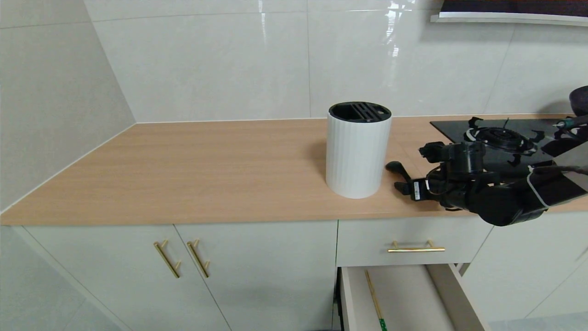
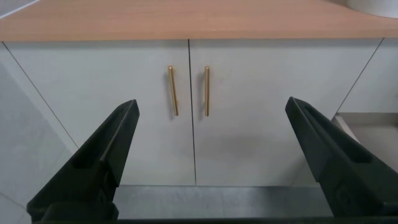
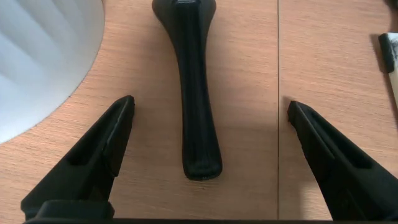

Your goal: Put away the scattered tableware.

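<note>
A black utensil (image 1: 398,169) lies flat on the wooden counter (image 1: 220,170), just right of a white ribbed utensil holder (image 1: 358,154) with a black slotted top. My right gripper (image 1: 415,170) hovers low over the utensil. In the right wrist view it is open (image 3: 210,107), with the black handle (image 3: 198,93) between the fingers (image 3: 109,152) and its end pointing toward the wrist; the fingers stand well clear of it on both sides. The holder's white wall (image 3: 43,56) is close beside one finger. My left gripper (image 2: 211,104) is open and empty, below counter height, facing the cabinet doors.
A gas hob (image 1: 503,138) with a dark pot (image 1: 579,99) fills the counter's right end. Below it a drawer (image 1: 409,294) stands open with a thin chopstick (image 1: 374,299) inside. Cabinet doors with gold handles (image 2: 188,91) are under the counter. A dark-and-pale item (image 3: 390,59) lies near the utensil.
</note>
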`<state>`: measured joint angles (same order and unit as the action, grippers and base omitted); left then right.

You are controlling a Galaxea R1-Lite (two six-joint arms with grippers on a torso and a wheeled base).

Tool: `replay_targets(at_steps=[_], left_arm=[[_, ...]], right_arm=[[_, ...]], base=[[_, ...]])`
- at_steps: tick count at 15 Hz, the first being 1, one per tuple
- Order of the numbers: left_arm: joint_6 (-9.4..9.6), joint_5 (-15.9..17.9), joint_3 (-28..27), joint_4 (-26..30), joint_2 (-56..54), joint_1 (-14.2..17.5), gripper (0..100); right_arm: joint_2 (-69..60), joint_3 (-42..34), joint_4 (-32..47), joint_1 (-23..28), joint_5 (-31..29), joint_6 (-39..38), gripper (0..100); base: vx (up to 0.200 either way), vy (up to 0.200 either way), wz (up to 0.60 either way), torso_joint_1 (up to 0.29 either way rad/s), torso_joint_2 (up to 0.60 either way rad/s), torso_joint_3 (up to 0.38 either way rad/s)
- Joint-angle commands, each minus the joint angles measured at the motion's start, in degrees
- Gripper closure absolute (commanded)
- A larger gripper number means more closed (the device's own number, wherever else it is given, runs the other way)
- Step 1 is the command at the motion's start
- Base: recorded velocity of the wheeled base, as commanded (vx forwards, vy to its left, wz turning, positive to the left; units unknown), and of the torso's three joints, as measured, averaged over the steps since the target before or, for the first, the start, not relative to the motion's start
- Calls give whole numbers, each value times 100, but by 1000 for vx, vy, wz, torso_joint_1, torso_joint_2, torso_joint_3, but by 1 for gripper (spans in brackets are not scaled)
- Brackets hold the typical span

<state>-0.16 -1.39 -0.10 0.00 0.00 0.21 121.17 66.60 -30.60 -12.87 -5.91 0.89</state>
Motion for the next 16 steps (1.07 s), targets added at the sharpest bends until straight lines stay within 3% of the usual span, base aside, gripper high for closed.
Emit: replay_targets(at_steps=[1,2,12,16], left_arm=[[-2,-2,1,0,9,-3,0],[-2,-2,1,0,9,6,0],[-2,-2,1,0,9,-3,0],[-2,-2,1,0,9,6,0]], right_arm=[[64,2,28,-5,-6,8,0],[82,2,28,-5,-6,8,100],[143,-15,28,-66,-68,8,100],[-692,-323,124,-57,-367,-405,100]], base=[[0,0,0,0,0,0],[0,0,0,0,0,0],[0,0,0,0,0,0],[0,0,0,0,0,0]])
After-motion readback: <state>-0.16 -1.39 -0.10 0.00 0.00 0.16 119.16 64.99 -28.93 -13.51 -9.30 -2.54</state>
